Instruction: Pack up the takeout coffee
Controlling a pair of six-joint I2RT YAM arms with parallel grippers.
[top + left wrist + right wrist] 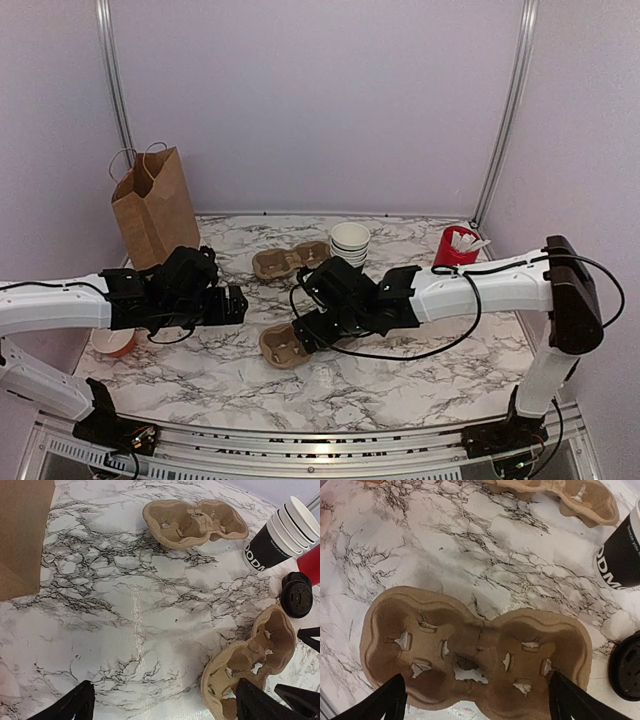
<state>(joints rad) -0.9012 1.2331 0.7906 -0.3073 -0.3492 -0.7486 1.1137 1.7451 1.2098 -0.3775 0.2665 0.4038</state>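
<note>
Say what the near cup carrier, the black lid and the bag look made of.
Near cup carrier: moulded paper pulp, matte brown, with fibrous torn edges. Black lid: likely plastic, faint sheen, moulded ridges. Bag: brown kraft paper, creased, matte.

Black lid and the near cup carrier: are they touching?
Apart. The right wrist view shows bare marble between the black lid and the near cup carrier.

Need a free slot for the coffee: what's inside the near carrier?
Nothing: both wells of the near carrier are empty, only torn cardboard flaps, with white showing through the gaps. The table under the cardboard itself is covered.
</note>
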